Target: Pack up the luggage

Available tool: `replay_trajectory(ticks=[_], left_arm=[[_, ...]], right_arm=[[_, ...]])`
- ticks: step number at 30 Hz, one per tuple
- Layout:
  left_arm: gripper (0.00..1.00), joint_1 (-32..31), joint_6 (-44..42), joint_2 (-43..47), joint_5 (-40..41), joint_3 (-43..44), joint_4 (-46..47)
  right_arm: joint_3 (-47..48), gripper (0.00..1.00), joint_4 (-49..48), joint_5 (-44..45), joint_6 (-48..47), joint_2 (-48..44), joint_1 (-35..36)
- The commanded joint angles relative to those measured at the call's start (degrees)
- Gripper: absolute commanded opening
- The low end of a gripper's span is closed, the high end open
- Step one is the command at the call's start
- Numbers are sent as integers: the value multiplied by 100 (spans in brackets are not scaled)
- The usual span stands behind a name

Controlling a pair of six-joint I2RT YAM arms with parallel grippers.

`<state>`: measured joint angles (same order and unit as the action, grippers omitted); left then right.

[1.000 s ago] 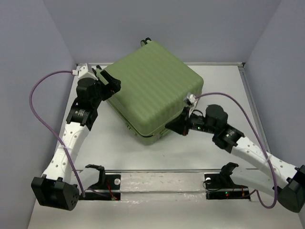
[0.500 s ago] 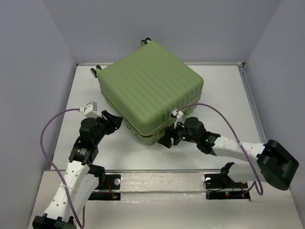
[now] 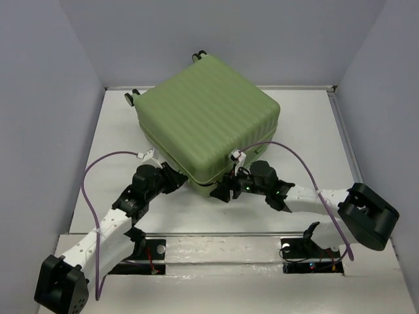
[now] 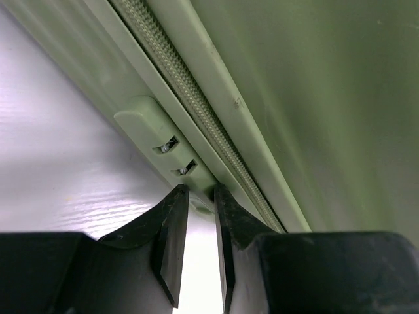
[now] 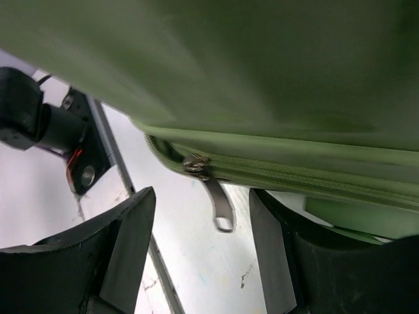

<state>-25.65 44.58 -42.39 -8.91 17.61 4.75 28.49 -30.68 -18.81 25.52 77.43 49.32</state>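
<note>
The luggage (image 3: 209, 118), a light-green ribbed suitcase, lies shut on the white table. My left gripper (image 3: 177, 178) is low against its near-left side. In the left wrist view the left gripper (image 4: 198, 193) has its jaws drawn close, tips on either side of the end of a raised plastic foot (image 4: 154, 127) below the zipper line (image 4: 196, 111). My right gripper (image 3: 222, 191) is at the near corner. In the right wrist view the right gripper (image 5: 201, 196) stands open, and the metal zipper pull (image 5: 221, 206) hangs free between its fingers.
Black-and-green caster wheels (image 3: 131, 98) stick out at the luggage's far-left edge, another pair (image 3: 200, 56) at the back. The arm-base rail (image 3: 222, 245) runs along the near table edge. Grey walls close in the left, back and right sides.
Both arms swung down toward the luggage's near corner. The left gripper left the far-left wheel corner and narrowed its jaws. The right gripper slid left along the edge and opened.
</note>
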Motion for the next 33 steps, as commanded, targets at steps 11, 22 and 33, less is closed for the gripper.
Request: replay_trajectory(ticks=[11, 22, 33], left_arm=[[31, -335, 69, 170, -49, -108, 412], [31, -933, 165, -102, -23, -38, 807], [30, -1732, 376, -1499, 504, 716, 2512]], right_arm=[[-142, 58, -896, 1204, 32, -528, 25], [-151, 7, -1336, 1143, 296, -131, 77], [788, 7, 2231, 3392, -452, -781, 2520]])
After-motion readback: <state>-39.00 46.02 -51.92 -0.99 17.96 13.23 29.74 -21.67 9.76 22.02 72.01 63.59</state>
